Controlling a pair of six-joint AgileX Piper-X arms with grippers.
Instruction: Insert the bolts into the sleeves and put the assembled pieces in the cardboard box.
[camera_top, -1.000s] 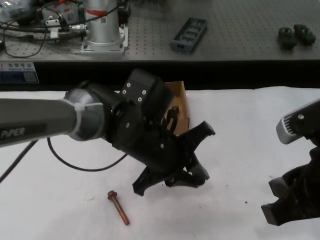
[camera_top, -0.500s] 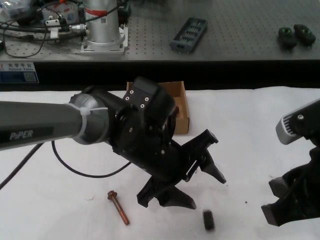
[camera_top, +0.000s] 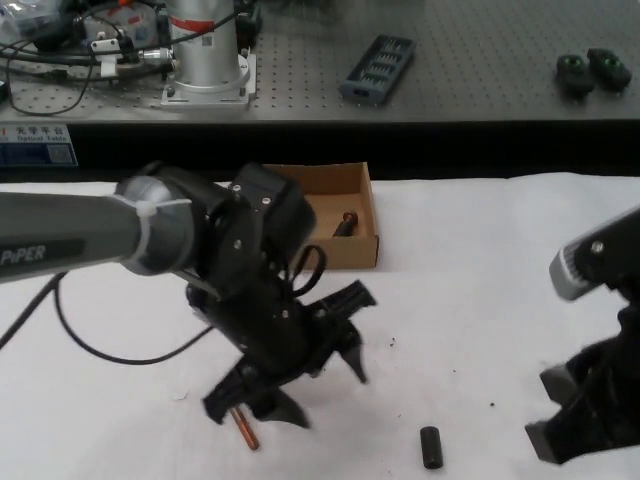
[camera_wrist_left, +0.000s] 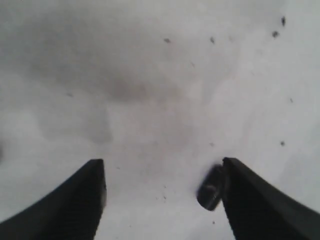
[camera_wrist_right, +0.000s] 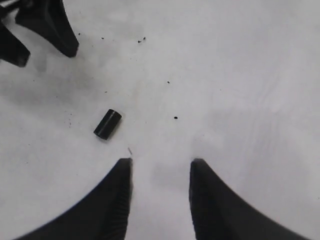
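A copper bolt (camera_top: 245, 430) lies on the white cloth near the front, its head hidden under my left gripper (camera_top: 328, 398), which hangs open low over it. A dark, blurred small piece (camera_wrist_left: 210, 188) shows beside one finger in the left gripper's view; it is a black sleeve. The sleeve (camera_top: 431, 446) lies alone on the cloth to the right, also seen as the sleeve (camera_wrist_right: 107, 124) ahead of my open, empty right gripper (camera_wrist_right: 161, 162). The right gripper (camera_top: 550, 410) is at the front right. The cardboard box (camera_top: 360, 190) at the back holds one assembled piece (camera_top: 345, 222).
The left arm's cable (camera_top: 110, 345) loops over the cloth on the left. Behind the cloth is a perforated metal bench with a silver post (camera_top: 205, 50), a black rack (camera_top: 378, 66) and two dark parts (camera_top: 593, 70). Bare cloth lies between the sleeve and the box.
The left gripper opened and the black sleeve dropped onto the cloth. The left gripper then swung left and down over the bolt, uncovering the box. The right gripper barely moved.
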